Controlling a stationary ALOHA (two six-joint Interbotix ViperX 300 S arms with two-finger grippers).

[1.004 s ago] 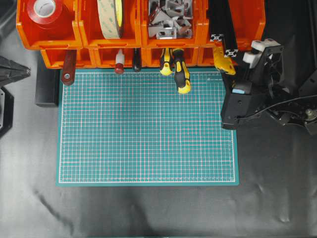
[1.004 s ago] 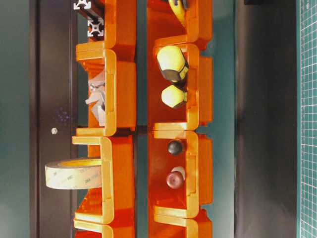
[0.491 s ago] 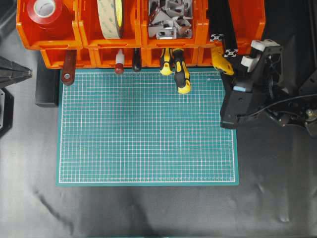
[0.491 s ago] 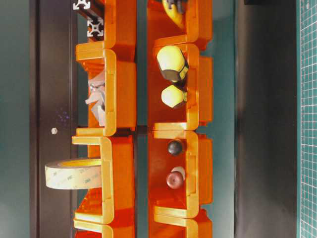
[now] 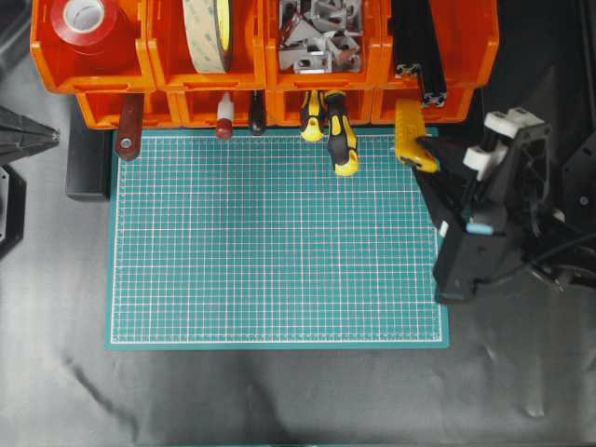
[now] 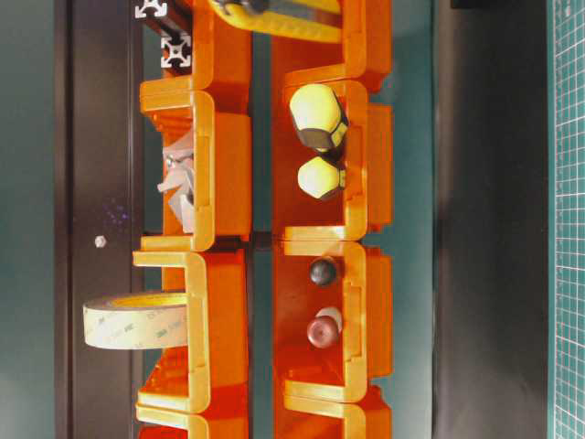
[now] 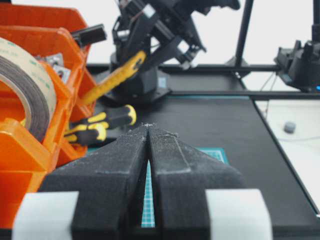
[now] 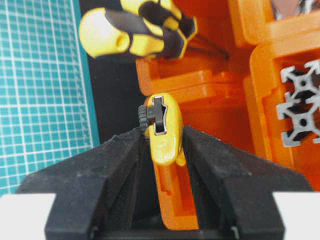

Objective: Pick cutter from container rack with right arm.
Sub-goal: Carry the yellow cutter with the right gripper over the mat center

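Your right pincer [image 8: 162,137] is clamped on the cutter [image 8: 163,129]: in the right wrist view both black pads press the yellow body from either side, its butt end with the black wheel pointing toward the camera. From overhead, the cutter [image 5: 413,136] sits at the mat's [image 5: 275,242] top right corner, just in front of the rack [image 5: 261,56], with the right arm [image 5: 484,219] angled in from the right. The table-level view shows the cutter [image 6: 274,13] lying across the front of the top bins. Beside it, two yellow-and-black screwdrivers [image 5: 333,126] poke out of the lower bin. Your left pincer [image 7: 148,150] has its pads together with nothing between them, at the left edge of the desk [image 5: 279,391], well apart from the cutter.
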